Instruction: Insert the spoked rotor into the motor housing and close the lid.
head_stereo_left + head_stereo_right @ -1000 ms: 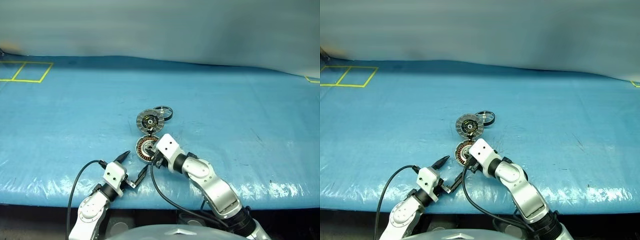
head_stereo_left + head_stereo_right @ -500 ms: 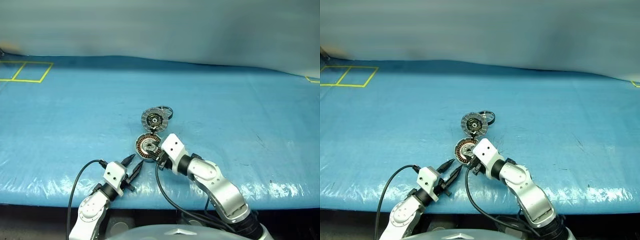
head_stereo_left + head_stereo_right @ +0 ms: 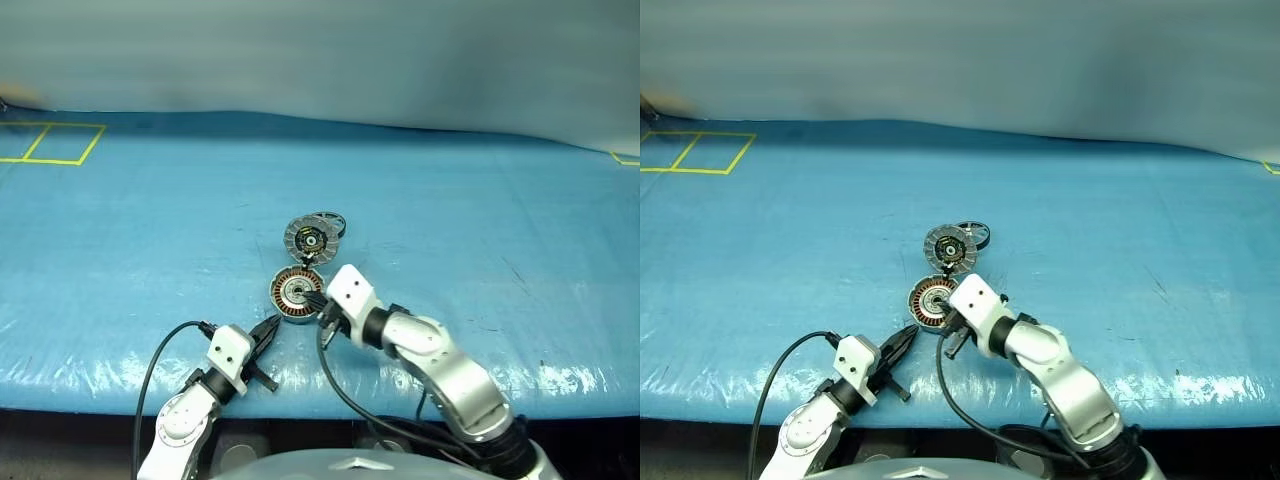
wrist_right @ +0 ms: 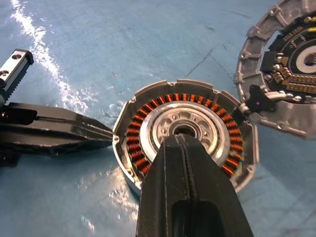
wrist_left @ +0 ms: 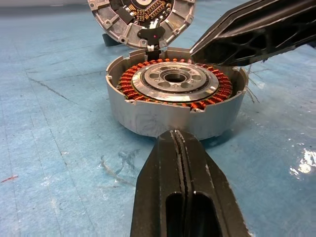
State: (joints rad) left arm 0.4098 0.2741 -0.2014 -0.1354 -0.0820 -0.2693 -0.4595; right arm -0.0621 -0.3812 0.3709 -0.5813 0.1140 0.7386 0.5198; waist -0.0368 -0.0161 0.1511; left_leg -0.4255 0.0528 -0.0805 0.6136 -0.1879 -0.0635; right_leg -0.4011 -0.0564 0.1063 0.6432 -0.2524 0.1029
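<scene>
Black, thin-spoked and light, the spoked rotor (image 3: 328, 222) at the lid's (image 3: 306, 238) two o'clock wants a rim grip; your jaws are both together, empty.

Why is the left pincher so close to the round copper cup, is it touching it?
Touching. Right wrist view: the left gripper's shut tip meets the motor housing's rim, no gap.
</scene>
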